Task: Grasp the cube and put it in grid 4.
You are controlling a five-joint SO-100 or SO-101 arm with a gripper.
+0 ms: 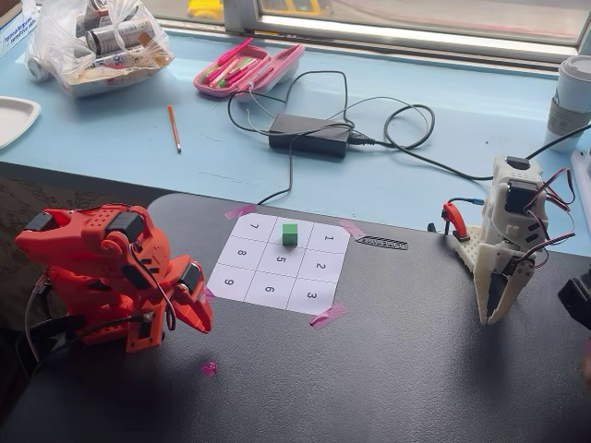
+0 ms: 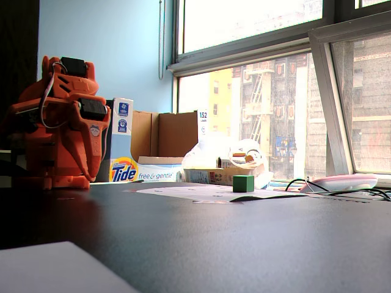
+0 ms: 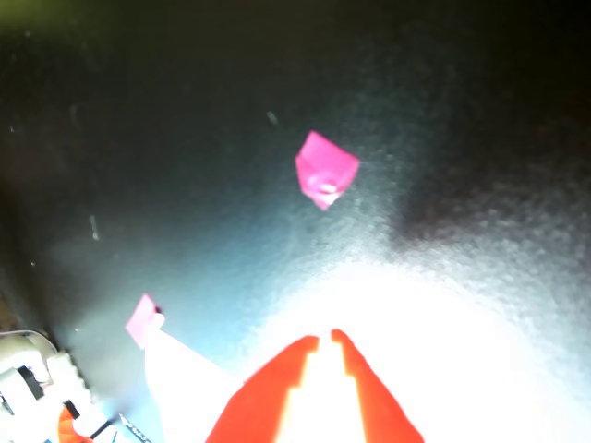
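The orange arm (image 1: pixel 102 268) sits folded low at the left of the dark table (image 1: pixel 388 369), its gripper (image 1: pixel 196 318) pointed down at the tabletop beside the sheet (image 1: pixel 277 263). In the wrist view the fingers (image 3: pixel 277 388) are nearly together, holding nothing. The cube (image 1: pixel 290 233) rests on the sheet's far middle square, between 7 and 1, well apart from the gripper.
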